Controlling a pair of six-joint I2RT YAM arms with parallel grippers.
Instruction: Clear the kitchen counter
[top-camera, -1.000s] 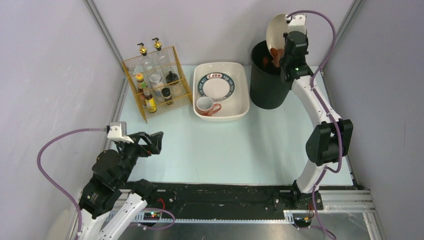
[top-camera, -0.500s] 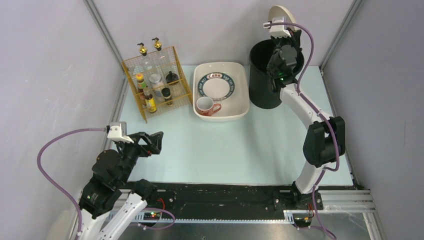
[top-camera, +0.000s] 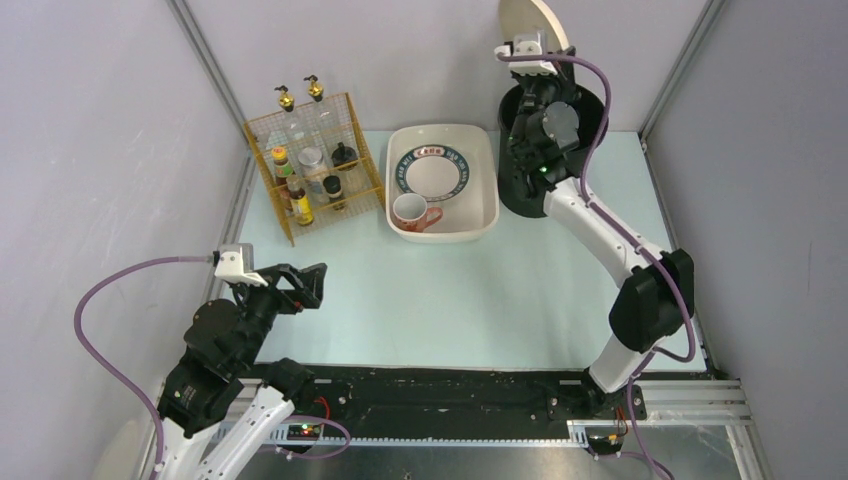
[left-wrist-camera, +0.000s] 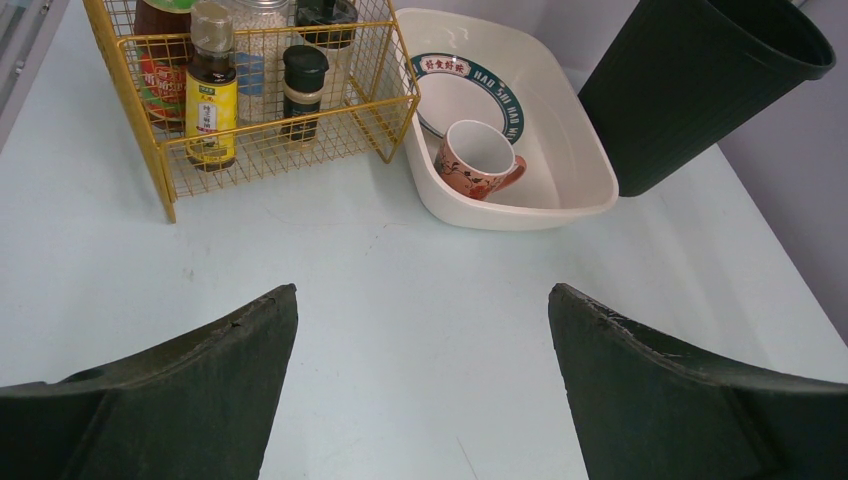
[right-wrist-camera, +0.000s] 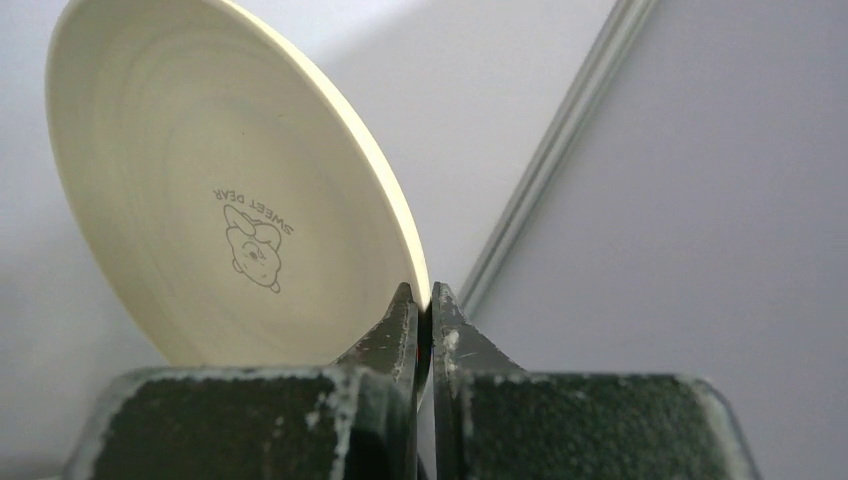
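Right claw (right-wrist-camera: 421, 292) pinches a cream plate (right-wrist-camera: 200, 180) by its rim above the black bin (left-wrist-camera: 700, 90).
Left claw (left-wrist-camera: 422, 295) spread, idle; I judge only this plate is left.

Wire rack (left-wrist-camera: 262, 140): yellow mesh, far left, with bottles and jars inside, among them a yellow-labelled bottle (left-wrist-camera: 210, 95) and a black-capped jar (left-wrist-camera: 302, 85).
White basin (left-wrist-camera: 500, 217): just right of the rack.
Plate (left-wrist-camera: 455, 95): leaning inside the basin, with a green lettered rim.
Mug (left-wrist-camera: 470, 172): pink and floral, in front of that plate.
Black bin (left-wrist-camera: 680, 90): just beside the basin's right end.
Cream plate (right-wrist-camera: 220, 180): raised on edge above the bin, printed with a bear and "SWEET BEAR".
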